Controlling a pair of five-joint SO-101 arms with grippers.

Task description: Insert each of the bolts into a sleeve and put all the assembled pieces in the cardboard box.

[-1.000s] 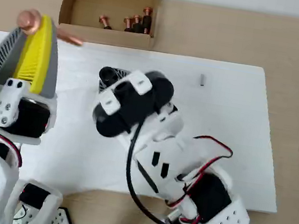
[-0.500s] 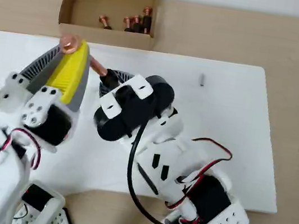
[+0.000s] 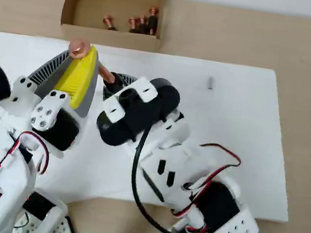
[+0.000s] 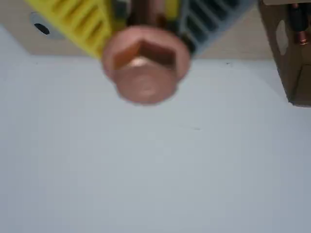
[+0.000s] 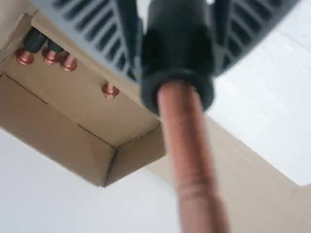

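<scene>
The tip of the bolt (image 5: 187, 160) is hidden inside the sleeve (image 5: 177, 58).

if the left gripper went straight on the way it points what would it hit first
Can't tell; the near wall of the cardboard box is just beyond the bolt the left gripper holds, but height is unclear, it may clear the rim.
</scene>
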